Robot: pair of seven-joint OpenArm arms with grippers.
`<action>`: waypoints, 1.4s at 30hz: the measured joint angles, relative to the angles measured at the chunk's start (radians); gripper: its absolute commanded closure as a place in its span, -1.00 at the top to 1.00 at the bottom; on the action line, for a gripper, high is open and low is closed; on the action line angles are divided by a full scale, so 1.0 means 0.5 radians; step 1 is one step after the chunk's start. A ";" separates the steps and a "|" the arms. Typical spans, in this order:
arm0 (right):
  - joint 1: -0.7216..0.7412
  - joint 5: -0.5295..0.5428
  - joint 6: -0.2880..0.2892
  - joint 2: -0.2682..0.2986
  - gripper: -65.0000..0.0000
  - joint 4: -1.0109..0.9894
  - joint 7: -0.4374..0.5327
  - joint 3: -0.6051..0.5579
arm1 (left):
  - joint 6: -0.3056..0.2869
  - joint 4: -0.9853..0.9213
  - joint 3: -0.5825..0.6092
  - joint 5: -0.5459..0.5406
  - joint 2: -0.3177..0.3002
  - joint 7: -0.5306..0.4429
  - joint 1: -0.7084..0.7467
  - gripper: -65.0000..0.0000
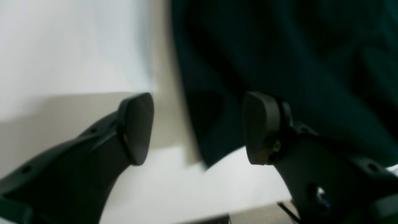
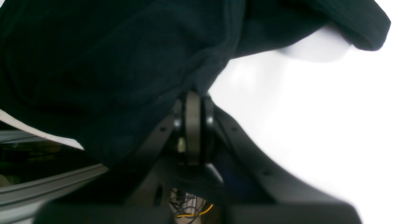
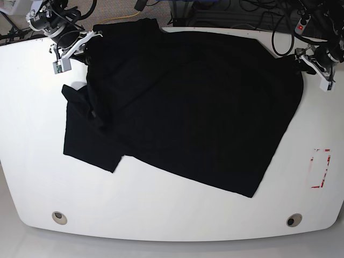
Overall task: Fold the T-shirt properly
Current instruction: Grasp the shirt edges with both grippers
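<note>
— Where lying now, the large plain black cloth T-shirt (image 3: 188, 107)?

— Spread over the upper and middle part of the white oval tabletop (image 3: 161, 215), filling most of the base view. Not flat everywhere: bunched and doubled at upper left, with one flap hanging down toward lower left of the frame.

— And the right hand (image 2: 193, 93), at upper left of the base view?

— Pinched shut on the T-shirt, seen clearly in the right wrist view: pads pressed together at centre of the frame, with dark fabric gathered between and above. Probably gripped at an edge near the far corner, so as to carry this side over for a fold. Only a judgement.

— The left hand (image 1: 199, 124)?

— Standing wide, nothing between the pads. In the left wrist view, one rounded pad at left over the bare tabletop, the other at right in front of the cloth edge. In the base view, placed at upper right, just beside the border of the shirt. Likely positioned so to take this edge next.

— Material?

— Soft, matte knit, with fine ribbing visible at upper right of the right wrist view. Heavy folds, no stiffness; expected to sag and slip when lifted. Tabletop smooth and glossy. Pads hard, dark, oval-shaped.

— Anything else?

— A red rectangular mark (image 3: 321, 168) at right edge of the tabletop.
</note>
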 measured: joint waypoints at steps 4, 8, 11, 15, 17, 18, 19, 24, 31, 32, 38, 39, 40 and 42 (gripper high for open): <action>-0.001 -0.001 0.000 0.002 -1.00 0.000 0.000 0.001 | -0.001 0.011 0.122 -0.037 0.001 -0.053 0.039 0.28; 0.000 -0.001 0.000 0.000 -1.00 0.000 0.000 0.000 | -0.008 0.015 0.165 -0.147 -0.002 -0.088 0.113 0.28; -0.001 0.000 0.000 0.002 -1.00 0.000 0.000 0.000 | -0.015 0.017 0.167 -0.290 0.000 -0.092 0.177 0.28; 0.000 0.000 0.000 0.000 -1.00 0.000 0.000 0.000 | -0.024 0.016 0.183 -0.369 -0.031 -0.086 0.214 0.28; 0.000 0.000 0.000 0.000 -1.00 0.000 0.000 0.001 | -0.023 0.016 0.217 -0.367 -0.062 -0.062 0.211 0.28; 0.000 0.000 0.000 0.000 -1.00 0.000 0.000 0.000 | -0.023 0.016 0.230 -0.366 -0.069 -0.056 0.211 0.28; 0.000 0.000 0.000 0.000 -1.00 0.000 0.000 0.000 | -0.023 0.016 0.236 -0.367 -0.071 -0.059 0.211 0.27; 0.023 0.000 0.000 -0.002 -1.00 0.000 -0.001 0.000 | -0.023 0.011 0.240 -0.346 -0.070 -0.050 0.173 -0.03; 0.027 0.000 0.000 -0.001 -1.00 0.000 -0.001 0.000 | -0.021 -0.012 0.252 -0.284 -0.060 -0.027 0.150 -0.78; 0.027 0.000 0.000 -0.002 -1.00 0.000 -0.001 0.000 | -0.021 -0.012 0.252 -0.282 -0.060 -0.025 0.150 -0.81; 0.027 0.000 0.000 -0.006 -1.00 -0.001 -0.001 0.007 | -0.021 -0.010 0.246 -0.279 -0.061 -0.002 0.151 -0.97; 0.026 0.001 0.000 -0.005 -1.00 0.000 -0.001 0.013 | -0.021 -0.008 0.243 -0.278 -0.061 0.000 0.151 -0.97; 0.021 0.000 0.000 -0.005 -1.00 0.000 0.000 0.016 | -0.019 0.014 0.229 -0.272 -0.061 0.013 0.153 -0.97; 0.005 0.000 0.000 -0.005 -1.00 0.000 -0.001 0.018 | -0.014 0.105 0.215 -0.189 -0.063 0.063 0.169 -0.97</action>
